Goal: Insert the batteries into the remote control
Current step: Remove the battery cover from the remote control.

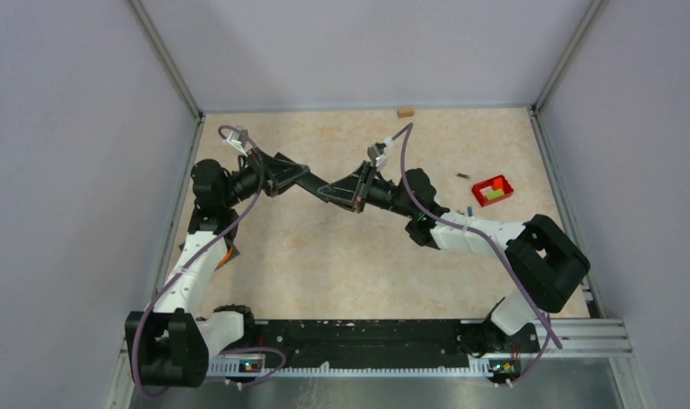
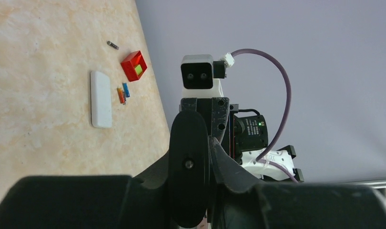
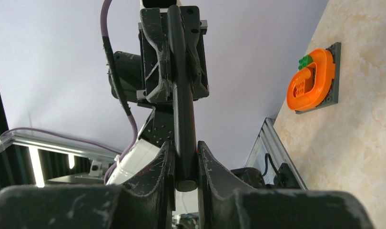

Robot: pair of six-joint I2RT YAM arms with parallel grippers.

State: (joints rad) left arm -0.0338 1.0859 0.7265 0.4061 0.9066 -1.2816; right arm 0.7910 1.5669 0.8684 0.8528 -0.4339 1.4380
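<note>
A black remote control [image 1: 325,187] is held in the air over the table's middle, between both grippers. My left gripper [image 1: 306,177] is shut on one end; in the left wrist view [image 2: 200,160] the remote [image 2: 188,162] sits edge-on between the jaws. My right gripper [image 1: 346,194] is shut on the other end; in the right wrist view [image 3: 184,164] the remote [image 3: 182,114] runs up to the left gripper. The batteries lie on the table at the right: an orange-red one [image 2: 120,96], a blue one [image 2: 126,89] and a dark one [image 2: 113,45] [image 1: 462,176].
A white flat oblong [image 2: 101,99] lies beside the batteries. A small red tray [image 1: 493,189] holds a yellow-green block. An orange toy on a grey plate [image 3: 311,78] lies at the left, under the left arm. A small tan block [image 1: 405,111] sits by the back wall.
</note>
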